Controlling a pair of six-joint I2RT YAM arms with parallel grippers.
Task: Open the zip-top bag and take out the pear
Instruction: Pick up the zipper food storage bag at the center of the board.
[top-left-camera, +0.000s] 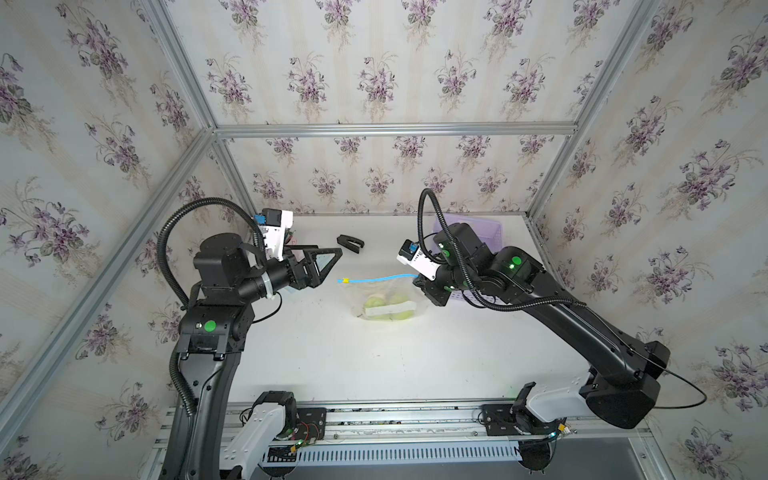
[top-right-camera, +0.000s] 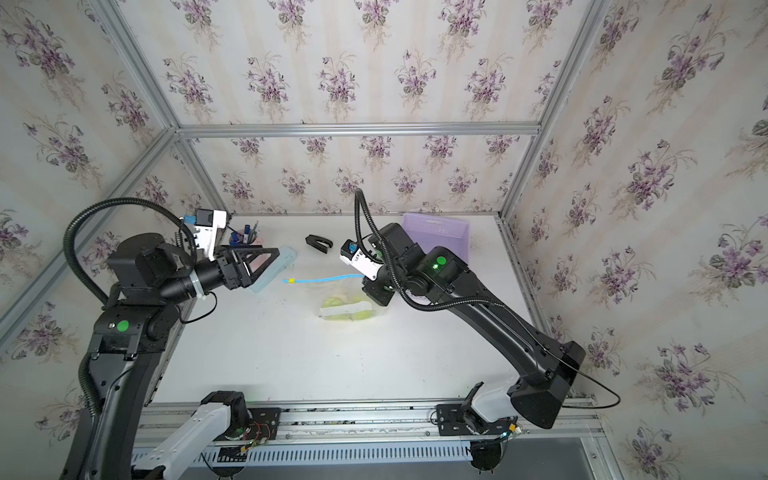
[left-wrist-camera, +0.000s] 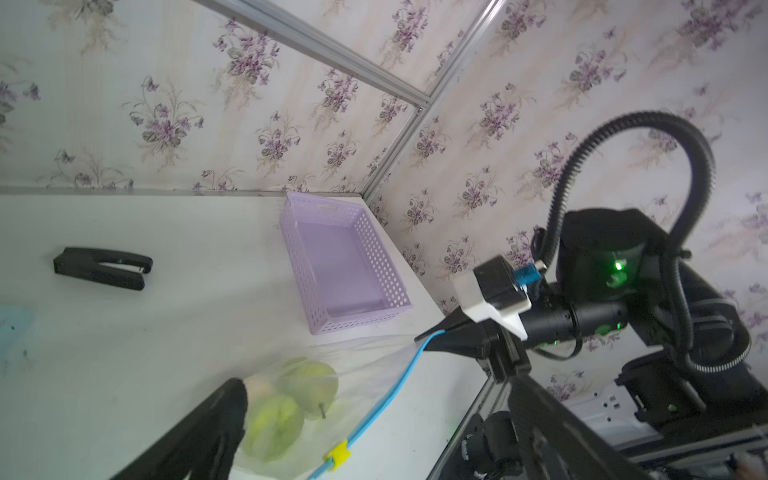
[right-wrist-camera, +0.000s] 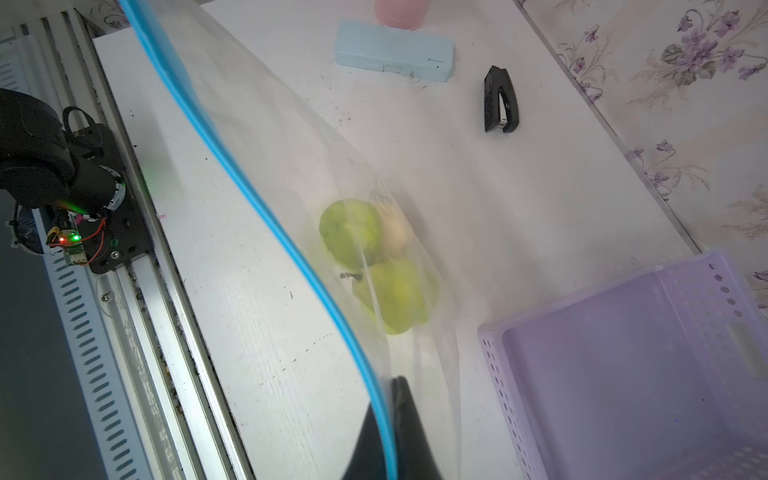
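- Right gripper (left-wrist-camera: 428, 334) is closed tight on one end of the zip-top bag (top-left-camera: 386, 297), pinching right at the light-blue zip strip (top-left-camera: 378, 278). In the right wrist view the black fingertips (right-wrist-camera: 401, 399) sit either side of that strip.
- The bag's long axis follows the strip. In both top views it runs side to side across the middle of the table (top-left-camera: 332, 357), from the right gripper's pinch over toward the left arm.
- The yellow slider (top-left-camera: 344, 281) is at the far end from the pinch, so that end points at the left gripper (top-left-camera: 330, 262).
- Mouth edge is held up. The clear body sags down from it in the air, clear of the table, with the weight at the bottom.
- Inside at the bottom I see one green pear with its stem showing and another green thing that isn't a pear, plus a paler round thing (right-wrist-camera: 395, 237) I can't name.
- White label (top-left-camera: 388, 309) lies across the near face, roughly parallel to the strip.
- The strip reads as one thin line. Can't tell for sure if it's sealed.
- Left gripper's jaws are spread wide with nothing in them, hanging in the air near the slider end and apart from it.
- On the table: purple basket (left-wrist-camera: 345, 266) in the far right corner, just beside the bag; black stapler (top-left-camera: 350, 243) at the back; light-blue pencil case (top-right-camera: 286, 259) under the left gripper; pink pen cup (top-right-camera: 249, 239) behind it.
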